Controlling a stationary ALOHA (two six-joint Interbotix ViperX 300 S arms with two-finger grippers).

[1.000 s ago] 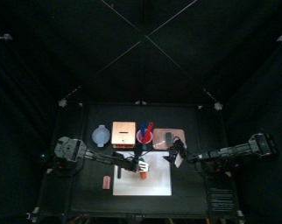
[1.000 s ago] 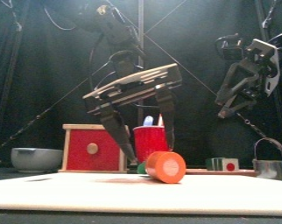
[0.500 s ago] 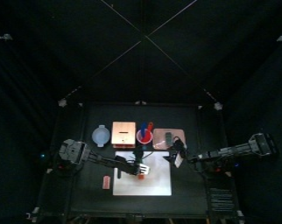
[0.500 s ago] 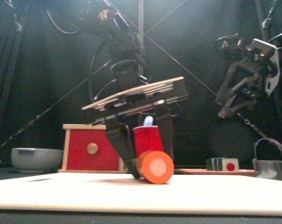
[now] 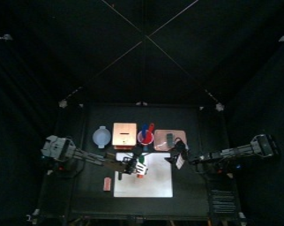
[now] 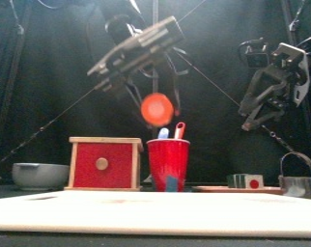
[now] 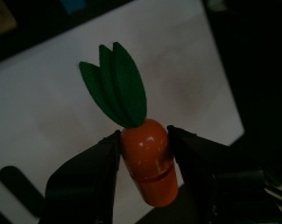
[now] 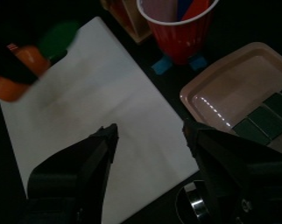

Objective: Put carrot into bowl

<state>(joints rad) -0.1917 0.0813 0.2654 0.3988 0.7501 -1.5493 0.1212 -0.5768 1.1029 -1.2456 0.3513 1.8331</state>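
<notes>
The carrot (image 6: 155, 109) hangs in the air above the white mat (image 6: 158, 214), orange with green leaves (image 7: 114, 83). My left gripper (image 7: 144, 140) is shut on its orange body (image 7: 150, 166), one jaw on each side. The pale grey-blue bowl (image 6: 40, 175) sits on the table at the far left, seen from above as bowl (image 5: 102, 136) behind the left arm. My right gripper (image 8: 150, 136) hangs open with nothing in it, high at the right (image 6: 268, 92), away from the carrot.
A red box (image 6: 105, 163) and a red cup (image 6: 167, 164) holding utensils stand between the bowl and a tray (image 5: 168, 139). A small reddish block (image 5: 107, 183) lies left of the mat. A metal cup (image 6: 297, 183) stands far right.
The left gripper came down on the carrot lying on the mat, closed on it and lifted it high. The right arm has not moved.
</notes>
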